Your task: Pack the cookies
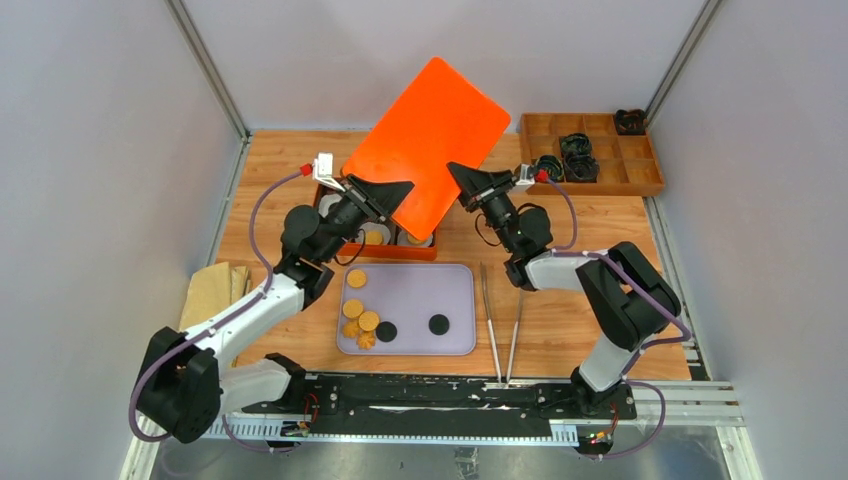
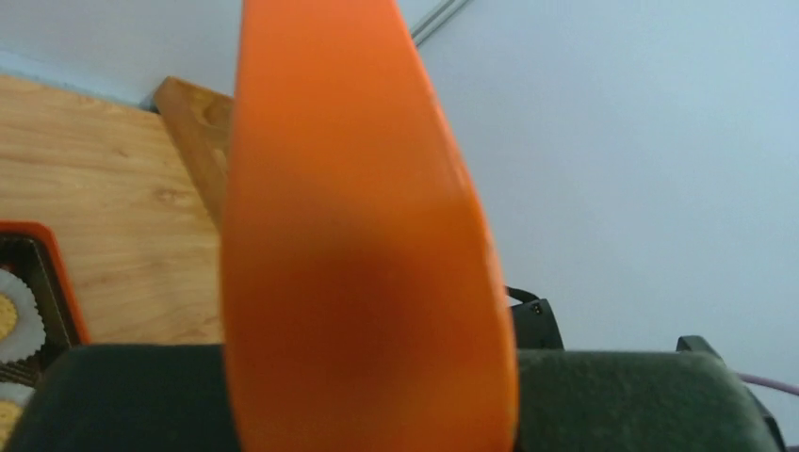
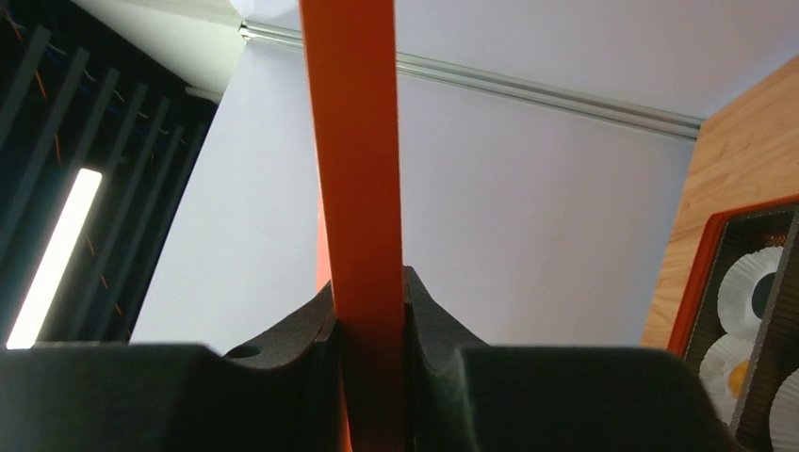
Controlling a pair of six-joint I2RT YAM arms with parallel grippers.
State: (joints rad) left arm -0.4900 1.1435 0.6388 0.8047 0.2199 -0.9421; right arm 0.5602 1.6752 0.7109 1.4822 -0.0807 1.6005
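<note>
We show the lid [image 1: 430,140] held tilted at upper centre of the top view. The left gripper [image 1: 400,189] is clamped on its left edge and the right gripper [image 1: 456,172] on its right edge, which we judge is a handover from the right gripper to the left. Most cookies [image 1: 368,320] lie on the tray [image 1: 440,290] at lower centre, golden ones at its left and two black to their right. A few sit in cups in the box [image 1: 390,255] just below the lid, which we take to be held to close the box.
</note>
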